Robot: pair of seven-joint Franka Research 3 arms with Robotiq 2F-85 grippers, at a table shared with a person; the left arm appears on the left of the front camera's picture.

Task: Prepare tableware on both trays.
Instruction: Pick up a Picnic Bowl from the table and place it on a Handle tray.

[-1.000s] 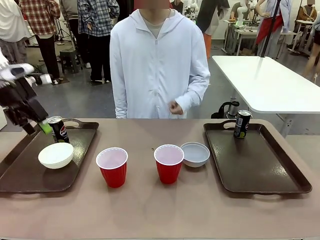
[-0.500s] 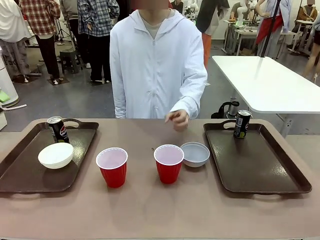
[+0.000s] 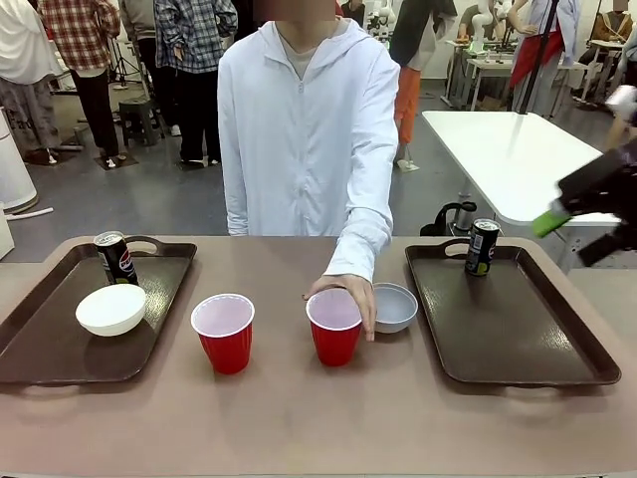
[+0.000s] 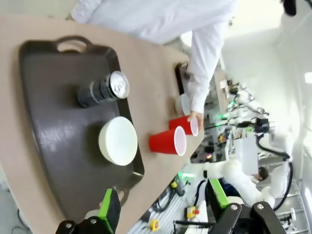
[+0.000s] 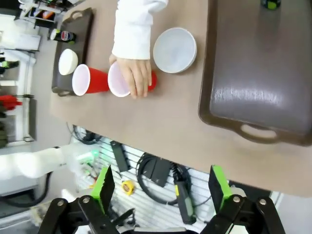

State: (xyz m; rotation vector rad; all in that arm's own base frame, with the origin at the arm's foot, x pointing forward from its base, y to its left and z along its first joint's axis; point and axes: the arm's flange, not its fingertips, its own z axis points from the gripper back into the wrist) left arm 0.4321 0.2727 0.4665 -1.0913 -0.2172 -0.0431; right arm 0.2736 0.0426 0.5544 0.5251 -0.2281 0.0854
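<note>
My left fingers (image 4: 163, 208) are spread wide and empty, looking down over the left tray (image 4: 48, 141). My right fingers (image 5: 161, 187) are spread and empty too, high up on the right side.

The right tray (image 3: 518, 339) is bare except for the right can (image 3: 483, 246) in its far left corner. The left tray carries the left can (image 3: 115, 258) at its far side and the left bowl (image 3: 111, 309) just in front, with its near half free.

Between the trays, the left cup (image 3: 224, 334), right cup (image 3: 334, 329) and right bowl (image 3: 396, 306) stand on the worktop, with a bare strip along the near edge. The bowl sits near the right tray's rim, apart from it.

The person's hand (image 3: 348, 294) is on the right cup, and my right wrist view shows its fingers curled down the cup's side.

I count two trays, two cans, two bowls and two cups
</note>
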